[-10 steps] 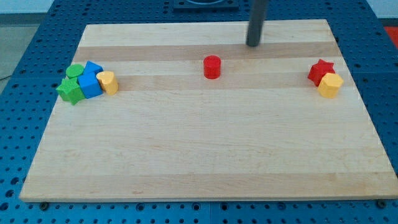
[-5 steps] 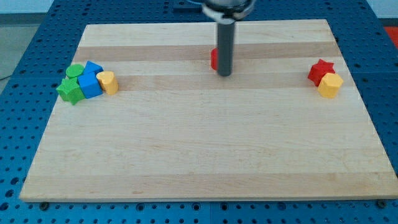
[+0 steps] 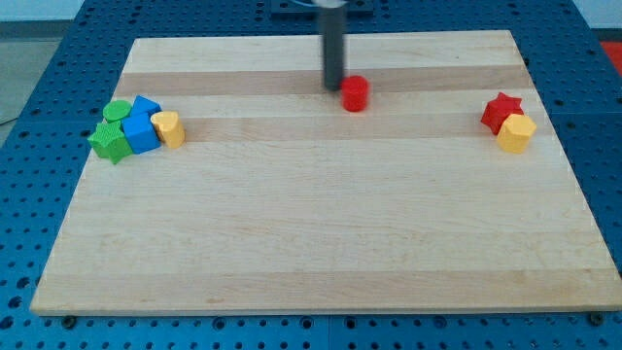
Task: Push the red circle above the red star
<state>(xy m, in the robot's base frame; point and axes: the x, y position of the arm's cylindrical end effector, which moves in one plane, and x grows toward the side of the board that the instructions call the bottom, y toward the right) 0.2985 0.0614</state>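
The red circle sits on the wooden board near the top middle. The red star is far to the view's right, touching a yellow block at its lower right. My tip is just left of the red circle, touching or nearly touching its left side. The rod rises straight up from there and leaves the view at the top.
A cluster at the view's left holds a green round block, a green star-like block, two blue blocks and a yellow block. The board lies on a blue perforated table.
My tip swung from the upper right, past the circle's front, to its left side. The red circle has moved a little to the right and slightly up.
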